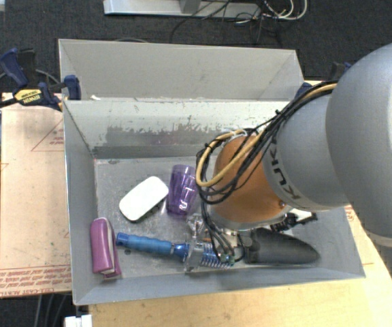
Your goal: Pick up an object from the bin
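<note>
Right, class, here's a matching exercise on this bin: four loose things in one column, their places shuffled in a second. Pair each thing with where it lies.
Things:
1. white oval pad
2. clear purple cup
3. pink cylinder
4. dark grey object

Places:
A. lower left of the view, along the bin's left wall
B. lower right, beneath the arm
C. centre, beside the orange wrist cover
D. left of centre, above the blue handle

Pairs: 1-D, 2-C, 3-A, 4-B.
</note>
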Robot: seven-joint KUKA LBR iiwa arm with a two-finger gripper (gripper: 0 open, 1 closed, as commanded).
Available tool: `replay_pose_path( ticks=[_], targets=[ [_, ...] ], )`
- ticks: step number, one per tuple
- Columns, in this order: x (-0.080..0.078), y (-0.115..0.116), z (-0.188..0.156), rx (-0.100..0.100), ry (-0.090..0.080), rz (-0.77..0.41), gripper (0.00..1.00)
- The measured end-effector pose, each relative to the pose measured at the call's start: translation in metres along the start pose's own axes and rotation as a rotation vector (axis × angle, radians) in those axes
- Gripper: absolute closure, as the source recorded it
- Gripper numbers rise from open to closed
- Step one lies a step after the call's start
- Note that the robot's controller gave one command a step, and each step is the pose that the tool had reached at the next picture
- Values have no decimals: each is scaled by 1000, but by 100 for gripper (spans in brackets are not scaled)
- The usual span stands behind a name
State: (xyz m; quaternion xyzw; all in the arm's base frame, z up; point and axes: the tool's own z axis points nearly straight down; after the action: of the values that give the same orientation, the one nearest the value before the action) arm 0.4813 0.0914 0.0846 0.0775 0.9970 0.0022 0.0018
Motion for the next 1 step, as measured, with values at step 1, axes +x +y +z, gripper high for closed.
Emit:
replay_pose_path(
  ticks=[1],
  targets=[
    [0, 0, 0, 0, 0, 1, 100]
  ],
)
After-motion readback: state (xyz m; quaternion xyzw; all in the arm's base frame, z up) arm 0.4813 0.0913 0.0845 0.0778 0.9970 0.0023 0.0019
